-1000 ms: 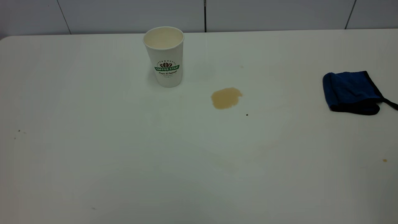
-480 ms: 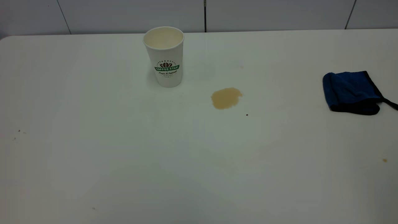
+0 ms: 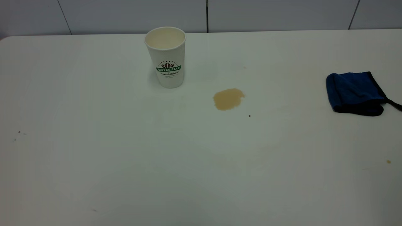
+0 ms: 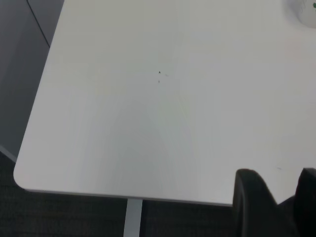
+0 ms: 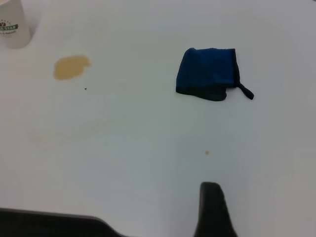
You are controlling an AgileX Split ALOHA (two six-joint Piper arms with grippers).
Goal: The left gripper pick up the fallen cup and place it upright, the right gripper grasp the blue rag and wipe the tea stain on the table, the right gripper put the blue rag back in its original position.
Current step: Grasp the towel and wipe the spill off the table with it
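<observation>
The white COFFEE STAR cup [image 3: 166, 56] stands upright at the back of the table [image 3: 94, 157]; its base shows in the right wrist view [image 5: 12, 27]. The light brown tea stain [image 3: 228, 99] lies to the right of the cup and in front of it, also in the right wrist view [image 5: 71, 66]. The blue rag [image 3: 355, 92] lies folded near the right edge, untouched [image 5: 207, 73]. My left gripper [image 4: 281, 174] is open and empty above the table's near left corner. Both fingers of my right gripper show, well short of the rag, with nothing held.
A tiny black dot [image 3: 249, 115] lies just right of the stain. A small brown speck [image 3: 388, 161] sits near the front right. Small dark specks [image 3: 19, 132] mark the left side. A tiled wall runs behind the table's far edge.
</observation>
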